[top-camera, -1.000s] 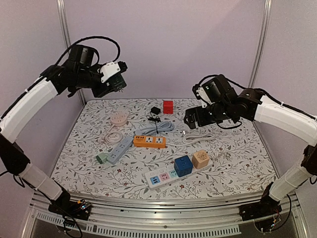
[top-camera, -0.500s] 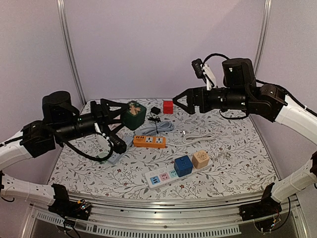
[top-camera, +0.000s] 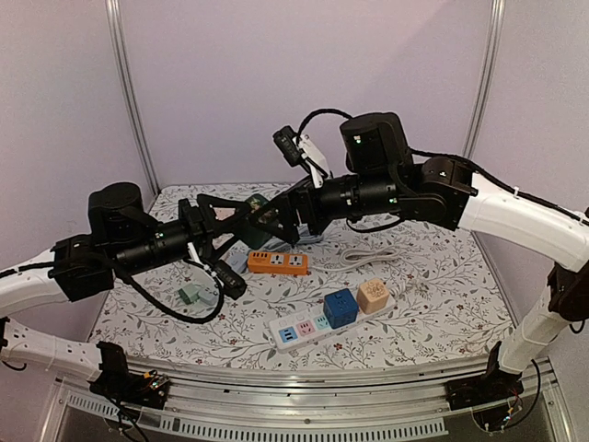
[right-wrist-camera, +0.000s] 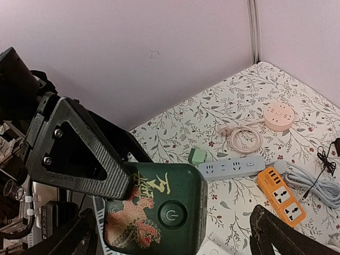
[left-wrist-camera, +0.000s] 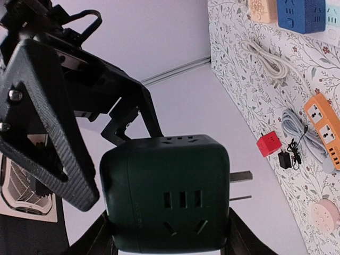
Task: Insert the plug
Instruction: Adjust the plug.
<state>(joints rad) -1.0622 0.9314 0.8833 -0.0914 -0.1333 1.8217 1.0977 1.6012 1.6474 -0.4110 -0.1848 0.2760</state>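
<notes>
Left pincer (top-camera: 236,218) was raised above the table and gripped a green cube plug (left-wrist-camera: 170,196). Its fingers pressed two opposite faces of the cube. Two flat metal prongs (left-wrist-camera: 240,175) stuck out of one side face. Another face showed socket holes, and a third a power button (right-wrist-camera: 170,214) beside a red and gold picture.

Right pincer (top-camera: 285,214) was level with the left one and faced it, fingers spread wide. In the right wrist view the cube sat between those spread fingers (right-wrist-camera: 276,234) with a gap on each side. I could not tell whether any part touched it.

On the table:
- Small green plug (top-camera: 190,293): below the left pincer, toward the near edge.
- Grey strip (right-wrist-camera: 239,169): below the left pincer, just beside the green plug.
- Orange strip (top-camera: 276,262): directly below both pincers.
- White strip (top-camera: 294,333): below and to the right of the right pincer, nearer the arm bases. A blue cube (top-camera: 340,308) and a tan cube (top-camera: 372,296) stood side by side on it.
- Coiled white cable (top-camera: 368,253): below the right pincer, to its right.
</notes>
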